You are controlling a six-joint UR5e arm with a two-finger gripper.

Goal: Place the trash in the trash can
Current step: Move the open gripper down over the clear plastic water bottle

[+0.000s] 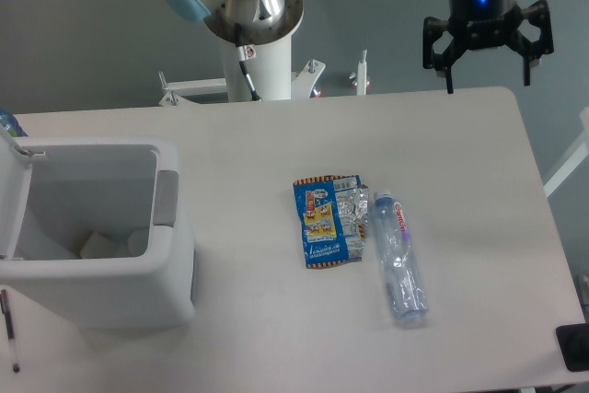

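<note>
Trash can [170,255] is sitting at the tabletop's [248,144] left side with its lid up, and pale, unclear pieces are lying inside. End effector [488,66] is hanging above the far right edge, fingers spread wide, gripping nothing. Snack wrapper [329,221] and crushed bottle [399,260] are lying side by side mid-tabletop, apparently touching.

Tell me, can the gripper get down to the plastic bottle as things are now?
Probably yes. The gripper hangs open above the table's far edge, and the bottle lies uncovered, with the wrapper only beside it.
</note>
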